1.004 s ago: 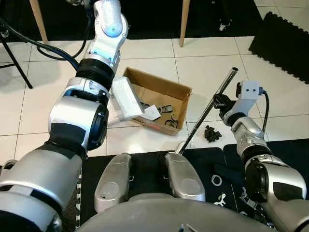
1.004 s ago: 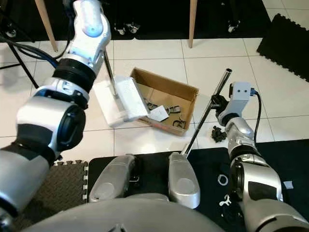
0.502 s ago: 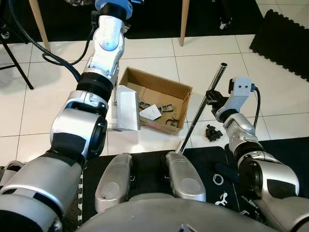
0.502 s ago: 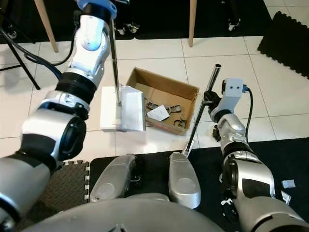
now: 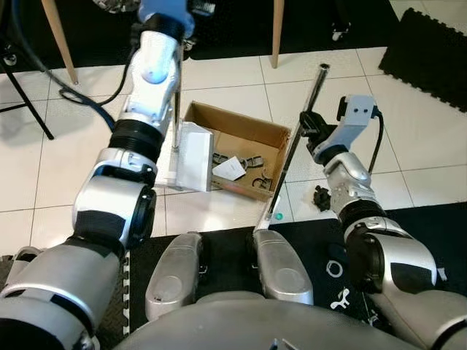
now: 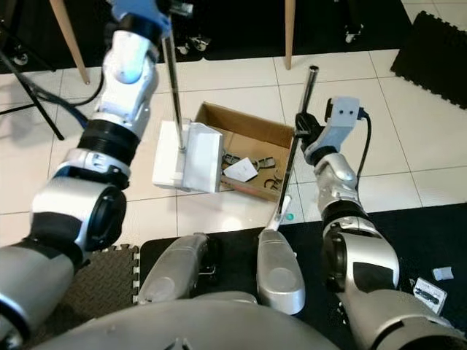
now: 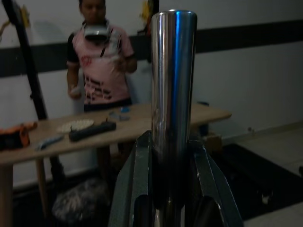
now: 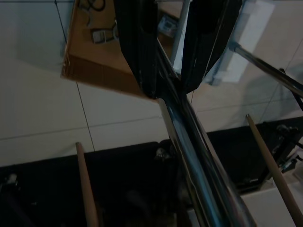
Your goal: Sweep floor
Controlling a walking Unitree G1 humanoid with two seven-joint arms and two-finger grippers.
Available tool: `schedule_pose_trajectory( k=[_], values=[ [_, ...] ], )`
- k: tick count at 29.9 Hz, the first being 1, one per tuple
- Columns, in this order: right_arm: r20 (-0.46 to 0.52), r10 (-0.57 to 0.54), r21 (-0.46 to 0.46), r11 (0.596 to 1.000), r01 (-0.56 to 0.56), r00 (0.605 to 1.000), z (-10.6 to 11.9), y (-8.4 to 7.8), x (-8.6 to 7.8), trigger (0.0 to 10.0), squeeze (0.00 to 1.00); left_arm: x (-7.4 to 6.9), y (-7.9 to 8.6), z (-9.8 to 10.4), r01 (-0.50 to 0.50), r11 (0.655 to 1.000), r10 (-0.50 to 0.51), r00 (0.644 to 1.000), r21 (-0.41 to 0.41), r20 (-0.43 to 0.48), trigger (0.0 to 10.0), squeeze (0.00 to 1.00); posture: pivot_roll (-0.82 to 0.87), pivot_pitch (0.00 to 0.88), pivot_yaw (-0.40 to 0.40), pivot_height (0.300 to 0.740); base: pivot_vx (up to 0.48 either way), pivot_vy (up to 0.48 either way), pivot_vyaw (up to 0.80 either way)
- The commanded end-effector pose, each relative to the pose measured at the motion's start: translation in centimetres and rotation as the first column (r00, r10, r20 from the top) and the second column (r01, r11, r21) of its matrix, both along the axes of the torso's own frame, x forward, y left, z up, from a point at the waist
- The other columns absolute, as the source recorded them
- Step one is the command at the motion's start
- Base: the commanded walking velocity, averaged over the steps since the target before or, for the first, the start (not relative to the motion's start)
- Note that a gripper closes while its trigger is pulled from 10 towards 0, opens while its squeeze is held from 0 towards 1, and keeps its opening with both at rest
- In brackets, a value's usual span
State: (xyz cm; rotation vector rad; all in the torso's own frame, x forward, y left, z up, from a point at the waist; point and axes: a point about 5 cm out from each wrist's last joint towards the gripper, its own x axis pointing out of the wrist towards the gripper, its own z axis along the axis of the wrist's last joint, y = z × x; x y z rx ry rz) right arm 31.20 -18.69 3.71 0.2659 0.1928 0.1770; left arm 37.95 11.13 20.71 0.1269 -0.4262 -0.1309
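Note:
My left gripper [image 7: 173,161] is shut on a shiny metal pole [image 5: 176,102] that runs down to a white dustpan [image 5: 191,155]. The dustpan stands on the tiles against the left side of an open cardboard box [image 5: 237,149] that holds several small dark and white bits. My right gripper [image 5: 309,128] is shut on the broom's metal handle [image 6: 295,149], which leans steeply beside the box's right end, its lower end [image 5: 268,219] by the mat edge. A small black clump of debris [image 5: 321,197] lies on the tile right of the handle.
A black foam mat [image 5: 219,244] lies under my legs, with small bits [image 6: 429,290] on it at the right. Another black mat [image 5: 430,51] sits far right. Wooden legs [image 5: 276,33] and a black stand [image 5: 25,95] are behind. In the left wrist view a person [image 7: 100,61] stands behind a wooden table.
My right gripper has carried the broom handle left towards the box and stood it more upright. The dustpan has turned from a slant to square against the box's left side.

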Motion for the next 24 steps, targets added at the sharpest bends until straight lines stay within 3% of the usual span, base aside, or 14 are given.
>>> schedule_pose_trajectory(
  k=[1,11,24],
  values=[
    [0.111,-0.01,0.029,1.0,0.007,0.994,2.3,0.3,1.4,10.0,0.0,-0.2,0.4,1.4,-0.002,1.0,0.002,0.999,-0.006,0.053,10.0,0.0,-0.06,0.045,-0.009,0.74,0.0,0.0,0.0],
    [0.223,-0.035,0.044,0.999,0.025,0.974,4.9,1.3,2.7,10.0,0.0,-0.3,1.1,1.4,-0.018,1.0,0.019,0.999,-0.019,0.038,10.0,0.0,-0.06,0.038,0.004,0.74,0.0,0.0,0.0],
    [0.247,-0.037,0.036,0.999,0.029,0.968,5.8,1.7,3.1,10.0,0.0,-0.5,1.4,1.1,-0.046,0.999,0.046,0.999,-0.025,0.013,10.0,0.0,-0.06,0.038,0.004,0.74,0.0,0.0,0.0]
  ],
)
